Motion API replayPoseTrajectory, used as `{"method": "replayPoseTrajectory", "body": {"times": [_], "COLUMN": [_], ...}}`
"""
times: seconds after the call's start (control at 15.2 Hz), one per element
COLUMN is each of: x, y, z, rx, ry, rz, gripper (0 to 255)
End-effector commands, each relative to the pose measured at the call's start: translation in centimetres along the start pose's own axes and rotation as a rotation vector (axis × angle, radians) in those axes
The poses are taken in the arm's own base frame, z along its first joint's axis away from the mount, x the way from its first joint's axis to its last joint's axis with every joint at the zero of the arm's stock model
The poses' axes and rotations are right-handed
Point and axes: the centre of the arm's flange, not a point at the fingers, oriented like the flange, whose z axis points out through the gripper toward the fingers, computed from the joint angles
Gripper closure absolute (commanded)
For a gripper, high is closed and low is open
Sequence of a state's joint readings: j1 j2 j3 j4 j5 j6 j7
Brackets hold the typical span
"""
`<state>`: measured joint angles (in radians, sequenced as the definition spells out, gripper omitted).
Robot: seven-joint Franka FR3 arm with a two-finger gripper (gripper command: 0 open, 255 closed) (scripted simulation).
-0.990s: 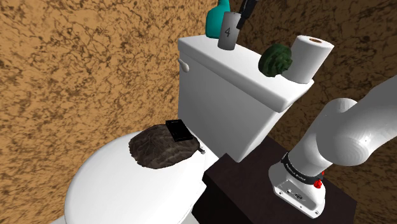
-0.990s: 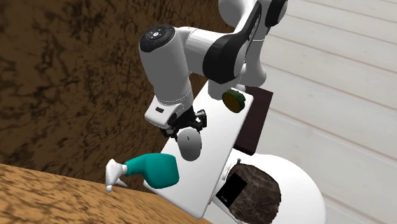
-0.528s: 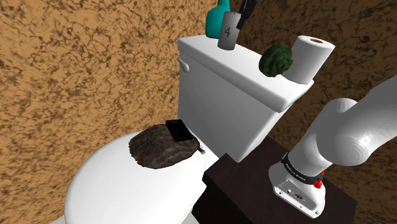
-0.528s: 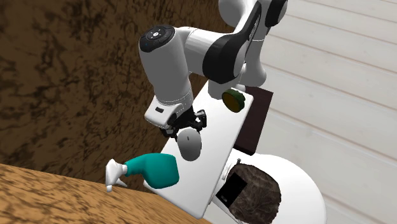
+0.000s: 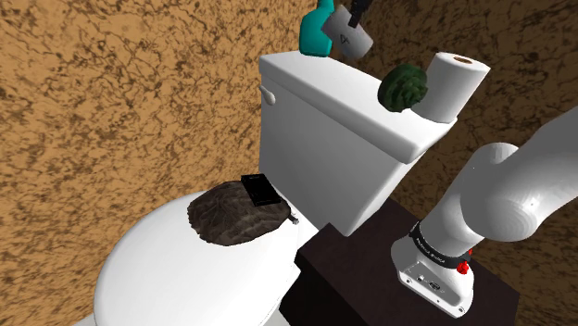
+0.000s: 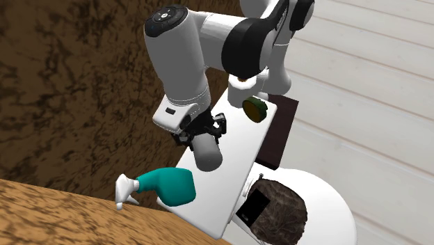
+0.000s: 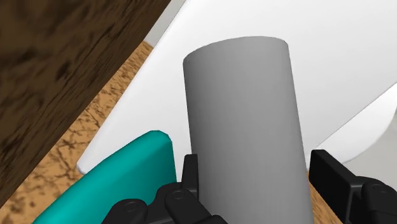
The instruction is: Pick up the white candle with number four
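A mottled brown-orange wall (image 5: pixel 120 93) rises behind the fingers (image 7: pixel 334 181). Beneath them stands a white toilet (image 5: pixel 333 176), with its flat tank lid (image 5: pixel 315 83) close below and its closed seat lid (image 5: pixel 176 278) farther out and lower. Pale boards (image 6: pixel 368 90) spread beyond the toilet.

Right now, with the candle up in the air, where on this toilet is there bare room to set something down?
The tank lid is bare between the teal bottle and the green ball, below the candle in the tool. The seat lid is bare in front of the brown pouch. The tank's end with ball and paper roll is crowded.
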<state>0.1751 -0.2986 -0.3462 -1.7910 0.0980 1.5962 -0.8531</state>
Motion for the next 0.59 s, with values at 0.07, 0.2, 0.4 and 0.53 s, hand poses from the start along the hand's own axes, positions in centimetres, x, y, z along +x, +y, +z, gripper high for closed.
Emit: {"method": "replayPoseTrajectory", "body": {"times": [0.07, 0.2, 0.4, 0.53], "x": [0.4, 0.6, 0.9, 0.9], "y": [-0.1, -0.2, -0.3, -0.3], "z": [-1.5, -2.6, -4.1, -4.2], "rx": [0.000, 0.000, 0.000, 0.000], "ry": [0.000, 0.000, 0.000, 0.000], "rz": [0.000, 0.000, 0.000, 0.000], "gripper": [255, 255, 255, 255]}}
